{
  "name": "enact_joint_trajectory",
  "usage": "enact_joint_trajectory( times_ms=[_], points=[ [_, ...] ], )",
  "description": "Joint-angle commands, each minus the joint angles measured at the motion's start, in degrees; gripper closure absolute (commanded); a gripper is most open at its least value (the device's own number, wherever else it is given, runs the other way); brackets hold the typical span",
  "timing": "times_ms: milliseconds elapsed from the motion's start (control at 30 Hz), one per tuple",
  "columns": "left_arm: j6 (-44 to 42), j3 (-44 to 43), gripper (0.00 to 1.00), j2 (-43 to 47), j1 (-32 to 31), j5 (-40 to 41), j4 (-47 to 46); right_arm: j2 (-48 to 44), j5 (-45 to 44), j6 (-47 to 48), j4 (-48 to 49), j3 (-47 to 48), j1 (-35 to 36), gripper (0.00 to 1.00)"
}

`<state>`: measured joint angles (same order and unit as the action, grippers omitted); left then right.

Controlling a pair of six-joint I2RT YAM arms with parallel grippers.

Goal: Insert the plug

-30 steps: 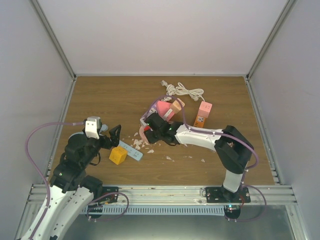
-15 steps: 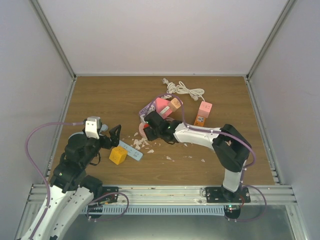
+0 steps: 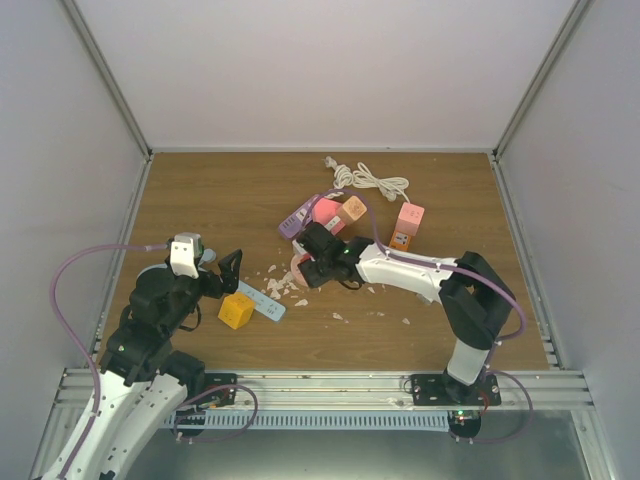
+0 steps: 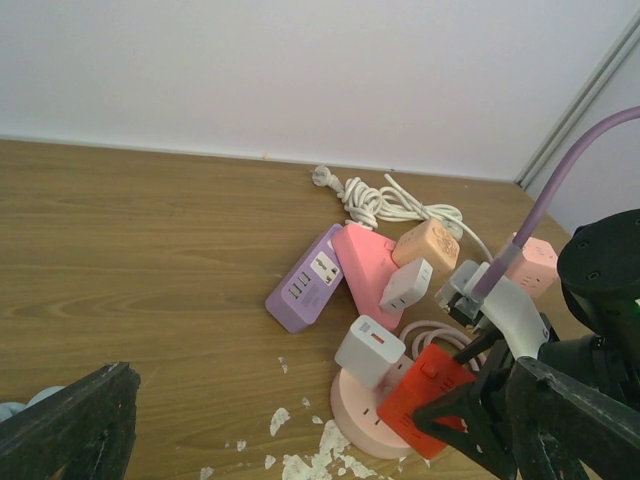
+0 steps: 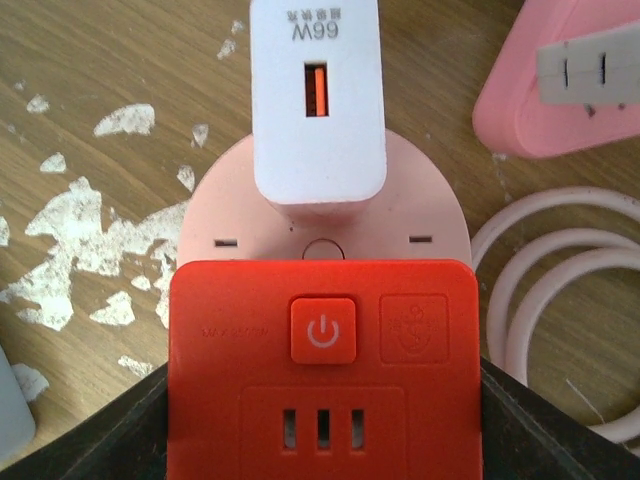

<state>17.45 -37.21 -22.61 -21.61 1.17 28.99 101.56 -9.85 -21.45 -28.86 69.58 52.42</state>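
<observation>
My right gripper (image 3: 308, 262) is shut on a red plug adapter (image 5: 323, 370) with a power button on its face. It holds the adapter over the near half of a round pink power strip (image 5: 220, 215) lying on the table. A white 66W charger (image 5: 318, 110) sits plugged into the strip's far side. The left wrist view shows the same red adapter (image 4: 430, 395), round strip (image 4: 365, 418) and charger (image 4: 370, 350). I cannot tell if the adapter's prongs are in the sockets. My left gripper (image 3: 232, 264) is open and empty, by a yellow cube (image 3: 236, 311).
A purple power strip (image 3: 296, 220), a pink strip (image 3: 325, 210), a peach adapter (image 3: 352, 208), a salmon box (image 3: 405, 225) and a coiled white cable (image 3: 370, 182) lie behind. A light-blue strip (image 3: 262, 300) and white flakes (image 3: 275, 287) lie between the arms.
My right gripper has shifted slightly right with the red adapter, uncovering more of the purple strip. The left arm has not moved.
</observation>
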Motion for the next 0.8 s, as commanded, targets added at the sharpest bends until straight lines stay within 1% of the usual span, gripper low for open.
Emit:
enact_joint_trajectory(
  times_ms=[0,100,167,200,333,600,767],
  points=[
    [0.30,0.78,0.01,0.16,0.06,0.66,-1.57,0.38,1.48,1.85,-5.33,-1.99,-0.20,0.30],
    [0.30,0.80,0.01,0.17,0.07,0.74,-1.52,0.06,0.82,2.19,-4.38,-1.29,-0.48,0.21],
    [0.30,0.75,0.01,0.12,0.04,0.76,-1.52,0.04,0.87,2.65,-3.70,-0.93,-0.69,0.17],
    [0.30,0.82,0.01,0.16,0.07,0.76,-1.53,0.12,1.00,2.82,-3.39,-0.79,-0.80,0.17],
    [0.30,0.82,0.01,0.11,0.05,0.76,-1.55,0.46,1.52,3.66,-2.21,-0.14,-1.02,0.18],
    [0.30,0.78,0.01,0.02,0.02,0.72,-1.52,3.03,2.78,4.95,0.01,2.29,-1.44,0.25],
    [0.30,0.82,0.01,-0.12,0.06,0.69,-1.58,3.65,1.74,4.95,0.70,3.43,-1.37,0.26]
  ],
)
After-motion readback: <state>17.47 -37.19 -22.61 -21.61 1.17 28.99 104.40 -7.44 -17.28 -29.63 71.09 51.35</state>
